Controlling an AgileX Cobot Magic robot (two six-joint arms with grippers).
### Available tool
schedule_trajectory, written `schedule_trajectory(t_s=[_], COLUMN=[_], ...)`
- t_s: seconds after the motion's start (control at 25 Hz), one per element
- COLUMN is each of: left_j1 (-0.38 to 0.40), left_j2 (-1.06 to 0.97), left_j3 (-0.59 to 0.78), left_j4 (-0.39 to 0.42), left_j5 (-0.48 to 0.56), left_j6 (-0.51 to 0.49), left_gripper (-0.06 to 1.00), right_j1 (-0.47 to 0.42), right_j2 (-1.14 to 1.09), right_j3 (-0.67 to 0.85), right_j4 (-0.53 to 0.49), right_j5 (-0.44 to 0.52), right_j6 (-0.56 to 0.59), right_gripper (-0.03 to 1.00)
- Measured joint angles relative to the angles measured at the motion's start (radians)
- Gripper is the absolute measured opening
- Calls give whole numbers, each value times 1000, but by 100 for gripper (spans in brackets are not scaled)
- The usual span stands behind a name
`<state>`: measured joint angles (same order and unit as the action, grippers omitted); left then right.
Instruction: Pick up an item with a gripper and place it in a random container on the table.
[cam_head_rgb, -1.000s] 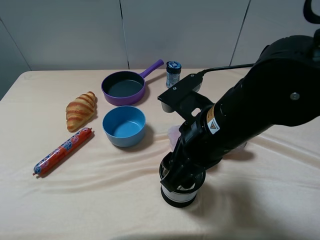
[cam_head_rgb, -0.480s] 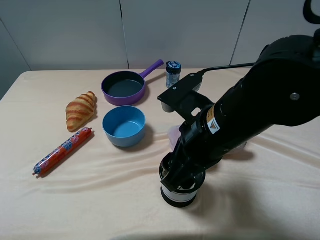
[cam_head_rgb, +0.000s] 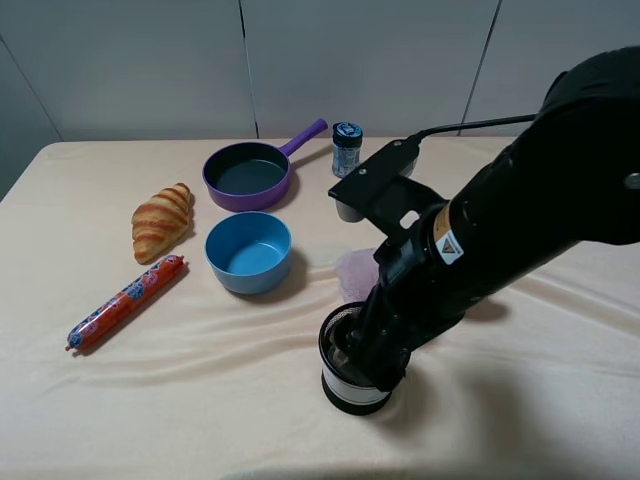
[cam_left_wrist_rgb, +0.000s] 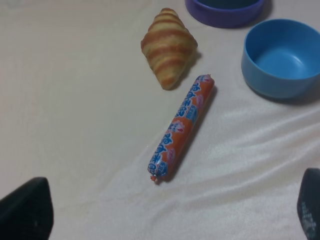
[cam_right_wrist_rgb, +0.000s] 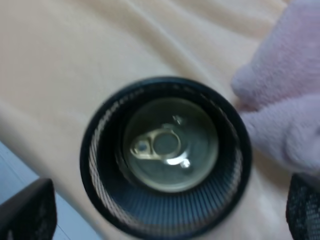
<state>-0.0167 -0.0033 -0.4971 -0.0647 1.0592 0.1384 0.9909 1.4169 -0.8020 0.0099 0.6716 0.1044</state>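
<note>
Hovering over the cup (cam_right_wrist_rgb: 165, 157) on the table (cam_head_rgb: 200, 400), our right gripper (cam_right_wrist_rgb: 167, 212) has its jaws spread wide and empty; the can (cam_right_wrist_rgb: 170, 144) lies inside the cup, lid up. Our left gripper (cam_left_wrist_rgb: 165, 212) also stands wide, off to the side.

Bulky black arm (cam_head_rgb: 540, 190), yellow warning sticker (cam_head_rgb: 444, 246), black cable (cam_head_rgb: 470, 126).
</note>
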Motion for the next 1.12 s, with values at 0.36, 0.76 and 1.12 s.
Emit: schedule_trajectory(t_s=[0.36, 0.76, 1.12], left_j1=[0, 0, 0], left_j2=[0, 0, 0], left_j3=[0, 0, 0], left_j4=[0, 0, 0], left_j5=[0, 0, 0], left_j6=[0, 0, 0], left_gripper=[99, 99, 99], right_j1=[-30, -195, -405], right_j2=[-180, -390, -634], right_j3=[0, 0, 4], right_j4=[-100, -230, -312], right_j5=[222, 466, 542], right_j6=[41, 49, 52], right_gripper=[69, 69, 69])
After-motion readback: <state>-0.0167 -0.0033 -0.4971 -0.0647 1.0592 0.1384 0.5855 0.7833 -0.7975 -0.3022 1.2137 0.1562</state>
